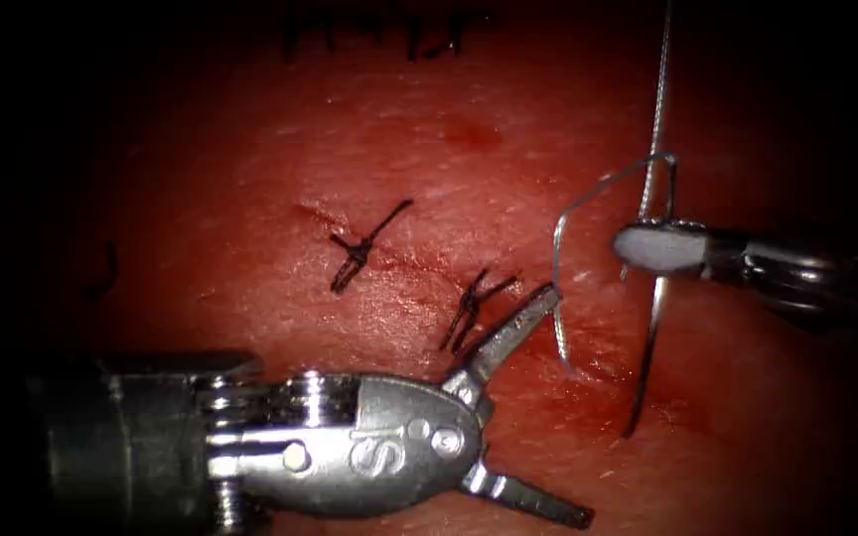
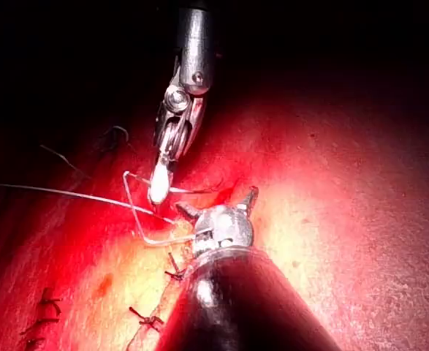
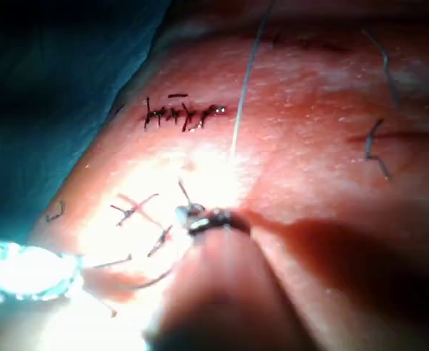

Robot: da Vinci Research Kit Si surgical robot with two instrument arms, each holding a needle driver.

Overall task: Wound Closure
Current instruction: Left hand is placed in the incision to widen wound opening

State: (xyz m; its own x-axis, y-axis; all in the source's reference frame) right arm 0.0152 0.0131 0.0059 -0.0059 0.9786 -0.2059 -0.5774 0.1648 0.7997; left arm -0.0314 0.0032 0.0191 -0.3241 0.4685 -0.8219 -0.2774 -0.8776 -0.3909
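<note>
In the endoscope view my right tool (image 1: 638,248) comes in from the right, jaws shut on the needle (image 1: 647,347) near its upper end. The needle hangs down on the right of the cut (image 1: 404,260), its tip at the tissue (image 1: 280,129) surface; I cannot tell whether it is in. Thread (image 1: 659,89) drops from above, loops by the right jaws and curves left as a pale loop (image 1: 558,238). My left tool (image 1: 568,405) lies low, jaws wide open and holding nothing, the upper jaw touching that loop. The left wrist view shows the right tool (image 2: 159,186) and thread (image 2: 61,192).
Two knotted dark stitches (image 1: 355,253) (image 1: 471,303) lie across the cut. A row of older dark stitches (image 3: 181,113) runs farther back, with another short stitch (image 3: 373,142) beside it. A teal drape (image 3: 53,88) borders the tissue. Red fluid wets the surface near the needle.
</note>
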